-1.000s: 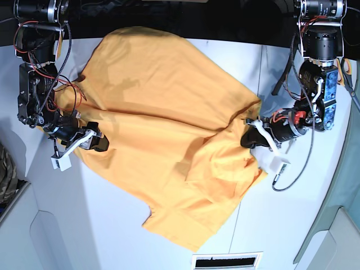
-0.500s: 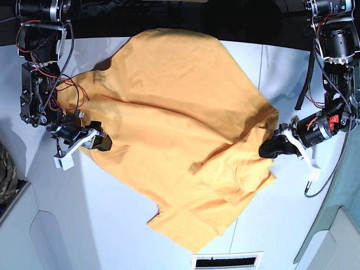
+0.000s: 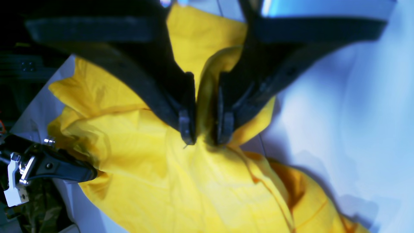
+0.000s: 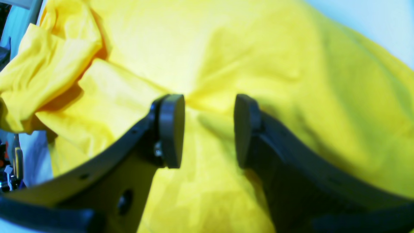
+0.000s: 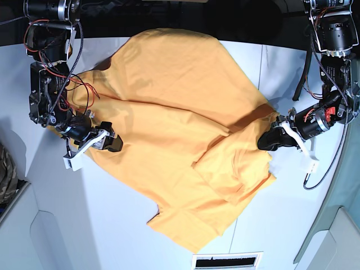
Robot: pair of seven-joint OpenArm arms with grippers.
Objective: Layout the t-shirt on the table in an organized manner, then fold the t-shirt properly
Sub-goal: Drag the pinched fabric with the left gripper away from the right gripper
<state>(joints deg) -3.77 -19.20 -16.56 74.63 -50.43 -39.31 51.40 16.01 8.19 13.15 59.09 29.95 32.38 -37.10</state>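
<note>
Beyond the far edge of the work surface lies a dark, unlit strip [image 5: 185, 17] where nothing can be made out; at the left edge a bit of camouflage-patterned fabric [image 5: 7, 174] shows beside a pale grey panel [image 5: 17, 225]; a rectangular white vent [image 5: 226, 261] with dark slots sits at the near edge; a pale bluish-green panel [image 5: 346, 185] runs down the right side; the light is bright and even, with soft shadows.

Parted right gripper [image 4: 207, 129] over rumpled yellow t-shirt [image 4: 291, 64]
</note>
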